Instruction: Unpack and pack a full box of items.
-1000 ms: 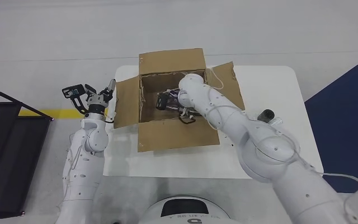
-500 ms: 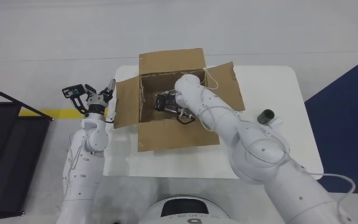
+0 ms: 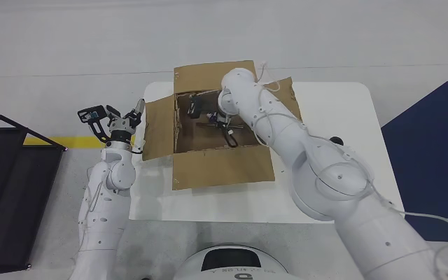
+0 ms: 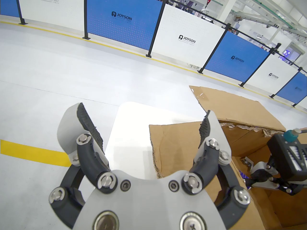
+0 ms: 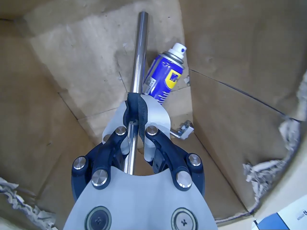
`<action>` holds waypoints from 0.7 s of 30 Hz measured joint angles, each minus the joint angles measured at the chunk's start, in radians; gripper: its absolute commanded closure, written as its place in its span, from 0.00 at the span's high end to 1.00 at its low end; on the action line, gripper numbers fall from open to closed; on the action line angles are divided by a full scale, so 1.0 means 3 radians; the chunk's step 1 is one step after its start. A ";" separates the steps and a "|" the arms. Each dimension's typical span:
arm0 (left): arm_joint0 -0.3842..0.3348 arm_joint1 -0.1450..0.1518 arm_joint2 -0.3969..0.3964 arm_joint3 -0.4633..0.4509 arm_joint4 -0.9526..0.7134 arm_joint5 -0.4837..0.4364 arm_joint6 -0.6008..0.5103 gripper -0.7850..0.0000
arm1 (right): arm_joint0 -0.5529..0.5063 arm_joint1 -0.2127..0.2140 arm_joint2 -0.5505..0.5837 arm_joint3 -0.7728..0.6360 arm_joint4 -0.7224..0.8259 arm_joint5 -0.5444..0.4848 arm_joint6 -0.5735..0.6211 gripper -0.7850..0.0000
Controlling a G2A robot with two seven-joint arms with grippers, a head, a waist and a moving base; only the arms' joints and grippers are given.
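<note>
A white counter [image 3: 336, 105] is standing on a pale grey floor [image 3: 84, 42] and carrying an open cardboard box [image 3: 217, 166] with its flaps spread. Beyond the box, a fence of blue and white panels [image 4: 124, 17] is running along the hall. A yellow line [image 4: 28, 152] is crossing the floor to the box's left. A dark cylinder [image 3: 337, 140] is lying on the counter to the right of the box, mostly covered by the right arm.

Compared with a second ago, the right arm is reaching farther toward the box's far wall and is hiding more of the cylinder. The left arm is staying where it was.

The right fingers [image 5: 136, 106] are hanging inside the box, closed on nothing above a shiny metal rod [image 5: 140, 53] whose far end is pointing deeper into the box. A blue spray can [image 5: 165, 75] is lying on the box floor just beside the rod, and a small metal bracket [image 5: 185, 128] is sitting near the can. The left fingers [image 4: 89, 126] are hovering outside the box's left flap, spread wide and holding nothing.
</note>
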 measured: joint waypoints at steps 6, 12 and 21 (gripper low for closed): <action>0.0000 0.0000 0.0000 0.0000 0.0000 0.0000 0.0000 1.00 | -0.0102 0.0067 0.0041 -0.0117 0.0012 0.0046 0.0163 0.00; 0.0000 0.0000 0.0000 0.0000 0.0000 0.0000 0.0000 1.00 | -0.0204 0.0096 0.0081 -0.0212 0.0073 0.0027 0.0355 0.00; 0.0000 0.0000 0.0000 0.0000 0.0000 0.0000 0.0000 1.00 | -0.0293 0.0148 0.0194 -0.0284 0.0221 -0.0078 0.0319 0.40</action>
